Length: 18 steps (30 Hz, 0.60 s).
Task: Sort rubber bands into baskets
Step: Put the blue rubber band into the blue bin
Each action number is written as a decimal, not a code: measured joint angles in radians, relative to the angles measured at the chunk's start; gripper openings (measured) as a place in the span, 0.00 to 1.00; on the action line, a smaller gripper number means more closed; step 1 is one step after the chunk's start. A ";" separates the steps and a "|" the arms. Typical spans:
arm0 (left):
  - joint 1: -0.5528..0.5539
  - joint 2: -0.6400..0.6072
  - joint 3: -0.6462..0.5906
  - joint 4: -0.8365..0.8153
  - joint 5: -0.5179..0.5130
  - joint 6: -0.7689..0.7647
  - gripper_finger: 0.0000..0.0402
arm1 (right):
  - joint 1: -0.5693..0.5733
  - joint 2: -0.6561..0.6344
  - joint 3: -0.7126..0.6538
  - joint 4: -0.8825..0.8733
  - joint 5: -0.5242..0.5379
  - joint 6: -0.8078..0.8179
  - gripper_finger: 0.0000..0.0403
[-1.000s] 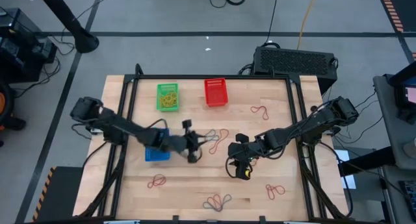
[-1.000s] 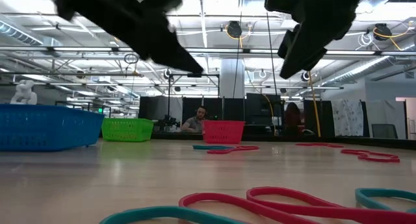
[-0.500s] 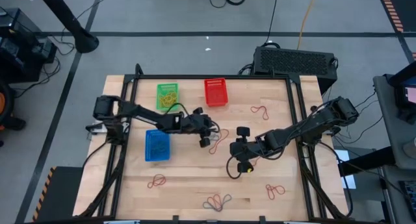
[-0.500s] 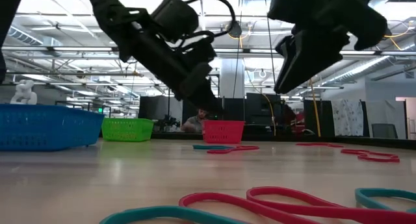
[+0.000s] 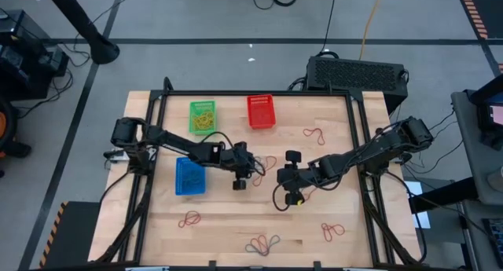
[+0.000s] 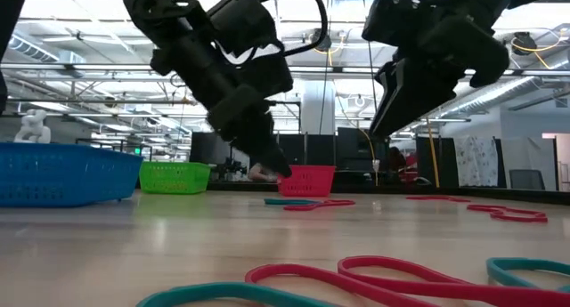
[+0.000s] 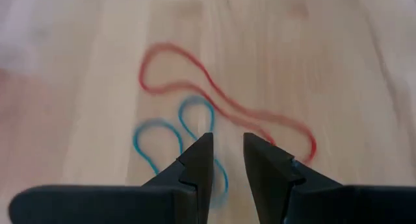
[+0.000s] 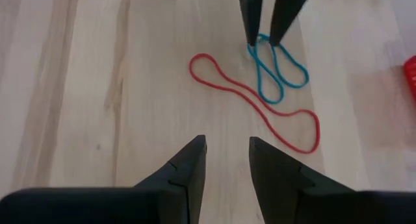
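- Rubber bands: blue band (image 8: 276, 68) and red band (image 8: 257, 99) lying mid-table.
- Left gripper (image 8: 266, 37): jaws slightly apart, tips straddling blue band, arm angled down.
- Right gripper (image 8: 226, 160): jaws apart, empty, hovering nearby.

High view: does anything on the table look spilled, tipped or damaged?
Nothing stands out. The green basket, red basket and blue basket sit upright, and the loose rubber bands lie flat, unsorted.
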 joint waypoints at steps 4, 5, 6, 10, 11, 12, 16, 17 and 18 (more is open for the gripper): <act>-0.007 0.000 0.000 -0.031 -0.012 0.044 0.23 | 0.001 0.000 0.000 0.014 -0.003 -0.014 0.27; -0.007 0.000 0.000 -0.040 -0.020 0.044 0.23 | 0.001 0.000 0.000 0.014 -0.004 -0.014 0.27; -0.007 0.001 0.000 -0.045 -0.031 0.043 0.23 | 0.001 0.000 0.000 0.017 -0.004 -0.014 0.27; -0.004 0.003 0.000 -0.042 -0.062 0.043 0.23 | 0.001 0.000 0.000 0.017 -0.004 0.001 0.27; -0.004 0.009 0.000 -0.039 -0.072 0.043 0.23 | 0.001 0.000 0.000 0.016 -0.004 0.002 0.27; -0.004 0.012 0.000 -0.041 -0.082 0.042 0.23 | 0.001 0.000 0.000 0.016 -0.004 0.002 0.27; -0.004 0.023 -0.003 -0.033 -0.092 0.018 0.23 | 0.001 0.000 0.000 0.017 -0.005 0.004 0.27; -0.004 0.029 -0.003 -0.040 -0.096 0.018 0.23 | 0.001 0.000 0.000 0.019 -0.005 0.004 0.27; -0.004 0.037 -0.004 -0.045 -0.100 0.017 0.23 | 0.001 0.000 0.000 0.022 -0.005 0.004 0.27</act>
